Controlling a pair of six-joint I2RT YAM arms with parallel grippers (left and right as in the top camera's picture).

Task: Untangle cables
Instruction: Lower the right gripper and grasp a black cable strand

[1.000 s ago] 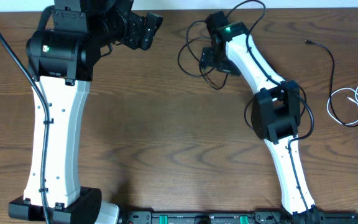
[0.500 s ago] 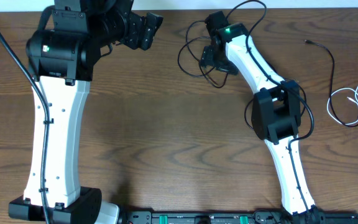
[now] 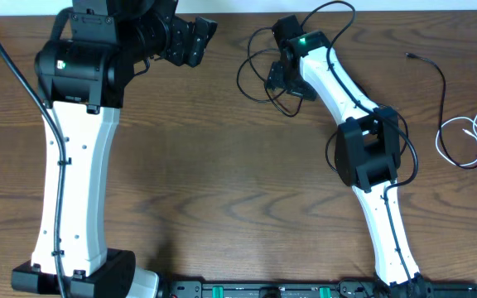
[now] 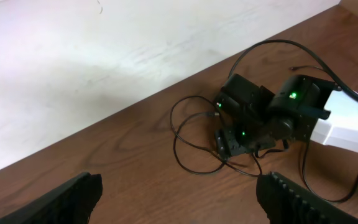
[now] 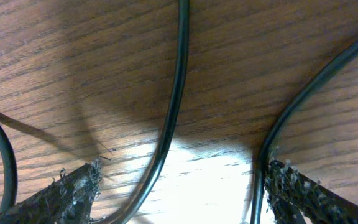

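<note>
Open room: the wooden table (image 3: 222, 174) lies bare across its middle, between the two arms; its far edge meets a white wall (image 4: 67, 68) close behind both grippers
Black cable: loose loops of the black cable (image 3: 253, 76) lie flat near the far edge, right of centre; a further black strand with a small plug end (image 3: 410, 56) lies off to the right, and whether it is the same cord cannot be told
White cable: the white cable (image 3: 470, 139) is bunched at the right edge, well apart from both grippers
Right gripper: the right gripper (image 3: 283, 81) is down low among the black loops, its frayed fingers (image 5: 73, 190) spread wide; one strand runs between them, another skirts the right-hand finger, neither pinched
Right arm: reaches forward and inward from its base at the near edge, elbow bent
Left gripper: the left gripper (image 3: 204, 41) is raised near the far edge, spread wide and empty, facing the loops from their left
Left arm: stretched straight up the table's left side
</note>
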